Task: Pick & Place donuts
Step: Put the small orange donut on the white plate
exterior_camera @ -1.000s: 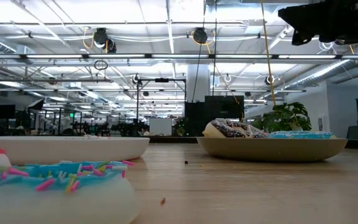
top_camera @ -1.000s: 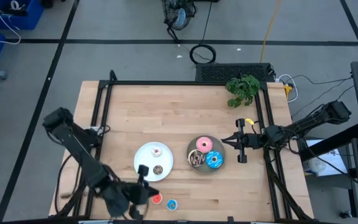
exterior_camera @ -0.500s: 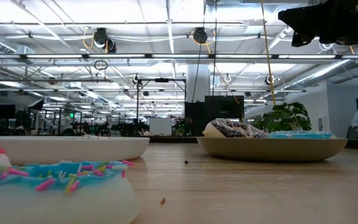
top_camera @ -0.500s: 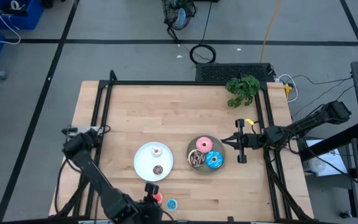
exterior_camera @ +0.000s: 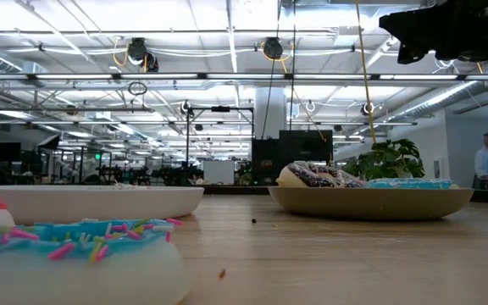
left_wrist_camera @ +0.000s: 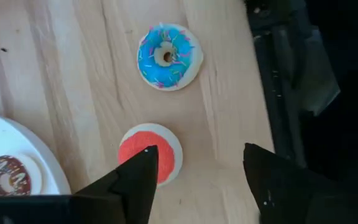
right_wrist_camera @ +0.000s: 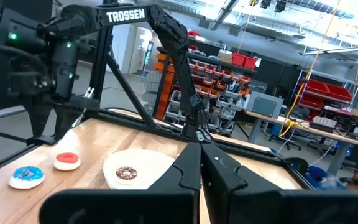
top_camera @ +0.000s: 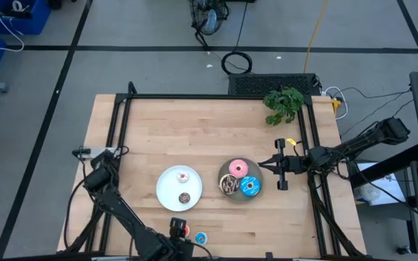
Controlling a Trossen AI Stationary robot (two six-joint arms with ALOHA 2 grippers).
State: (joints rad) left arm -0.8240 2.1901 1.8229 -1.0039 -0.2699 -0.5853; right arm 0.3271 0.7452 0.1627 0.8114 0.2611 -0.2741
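Left tool over the red donut

Your left tool point(left_wrist_camera: 201, 177) hangs released above the red donut point(left_wrist_camera: 150, 153), just beside the white plate point(top_camera: 174, 189); your right tool point(top_camera: 277, 164), clenched, waits past the grey plate point(top_camera: 227, 174).

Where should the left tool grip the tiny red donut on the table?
Across the rim of the red donut, from straight above. It lies flat on bare wood, clear of the white plate and the blue donut, and the open left tool is probably already nearly over it.
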